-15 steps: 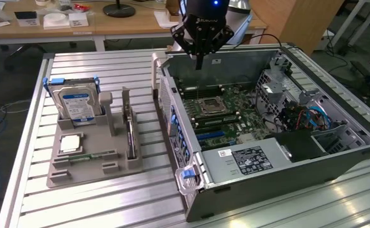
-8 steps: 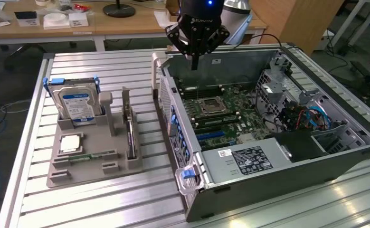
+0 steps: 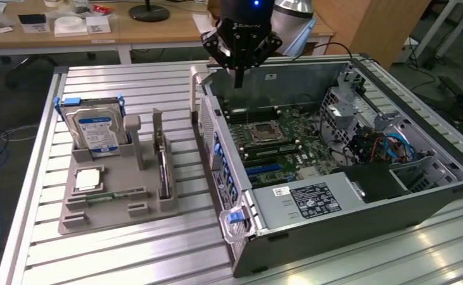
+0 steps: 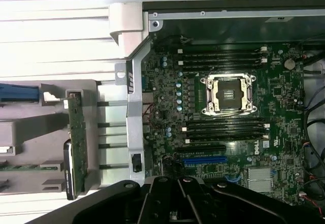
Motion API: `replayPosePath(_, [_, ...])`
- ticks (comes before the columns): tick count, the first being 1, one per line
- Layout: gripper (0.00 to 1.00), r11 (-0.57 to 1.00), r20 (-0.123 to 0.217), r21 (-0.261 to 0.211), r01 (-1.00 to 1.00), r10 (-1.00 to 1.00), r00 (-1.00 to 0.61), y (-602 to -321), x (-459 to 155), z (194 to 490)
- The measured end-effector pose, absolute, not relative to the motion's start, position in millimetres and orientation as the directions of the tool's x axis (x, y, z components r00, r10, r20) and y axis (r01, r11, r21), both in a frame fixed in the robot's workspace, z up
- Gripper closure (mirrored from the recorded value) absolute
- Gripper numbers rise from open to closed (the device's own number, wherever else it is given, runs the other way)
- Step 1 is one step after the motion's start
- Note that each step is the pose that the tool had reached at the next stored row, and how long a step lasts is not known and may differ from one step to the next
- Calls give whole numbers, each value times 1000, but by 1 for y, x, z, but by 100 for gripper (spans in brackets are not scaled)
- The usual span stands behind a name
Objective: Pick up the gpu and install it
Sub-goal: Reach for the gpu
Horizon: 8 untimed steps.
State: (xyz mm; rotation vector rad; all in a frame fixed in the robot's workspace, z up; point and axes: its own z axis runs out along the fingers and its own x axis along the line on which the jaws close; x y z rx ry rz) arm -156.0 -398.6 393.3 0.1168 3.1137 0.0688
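Gripper (image 3: 238, 81) closed, empty | pointing down over case (image 3: 421, 199) | gpu (image 3: 164, 172) in holder (image 3: 104, 209)

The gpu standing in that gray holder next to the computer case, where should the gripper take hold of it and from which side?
Probably best taken by its upper long edge, near the middle, coming straight down from above and closing across the two flat faces. The gpu stands on edge in a slot of the gray holder, so its lower edge is buried and its thin top edge is the part that is free.
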Motion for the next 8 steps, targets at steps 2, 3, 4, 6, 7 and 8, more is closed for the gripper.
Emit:
replayPosePath(2, [89,996,-23,45,74,75,-997,-399,-158,393])
replayPosePath(3, [89,996,-23,45,74,75,-997,-399,-160,393])
replayPosePath(4, [89,996,-23,45,74,75,-997,-399,-161,393])
replayPosePath(6, [89,996,-23,45,74,75,-997,-399,-163,393])
replayPosePath(7, [89,996,-23,45,74,75,-997,-399,-164,393])
replayPosePath(8, [89,996,-23,45,74,75,-997,-399,-166,393])
